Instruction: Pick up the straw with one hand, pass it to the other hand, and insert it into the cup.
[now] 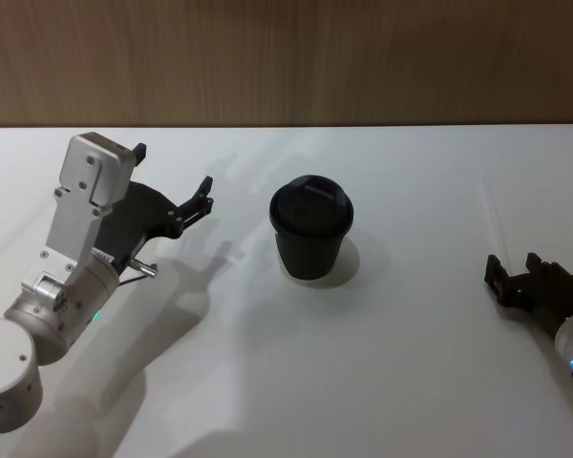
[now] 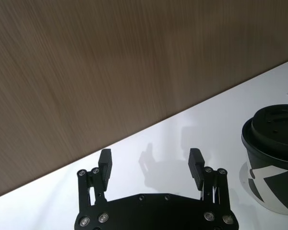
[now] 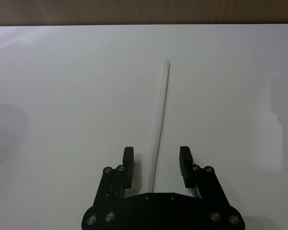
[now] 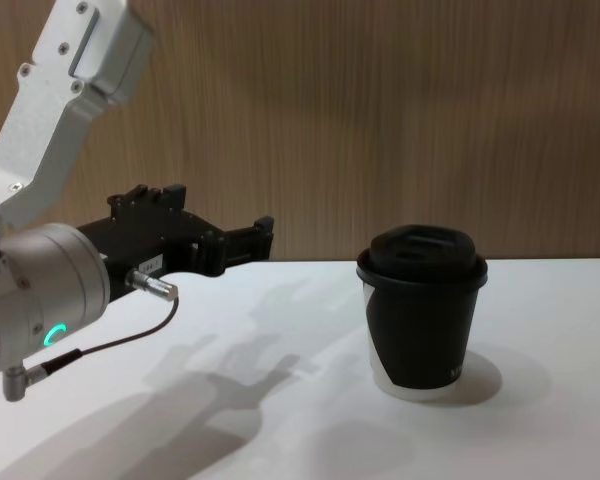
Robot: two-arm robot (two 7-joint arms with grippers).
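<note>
White straw (image 3: 159, 120) lies lengthwise between my right claw's (image 3: 157, 153) spread fingers (image 3: 128, 163), pointing straight away along the bench (image 3: 62, 96); left claw (image 1: 172, 172), also spread, hangs left of the cup (image 1: 310, 229).

You have a plain white matte tabletop (image 1: 411, 382) under the left jaws and the right jaws. A brown wood-grain wall (image 1: 286, 57) rises from its far edge, ahead of the left jaws. Soft grey shadows (image 1: 186, 286) lie on the tabletop just beside the left jaws.
</note>
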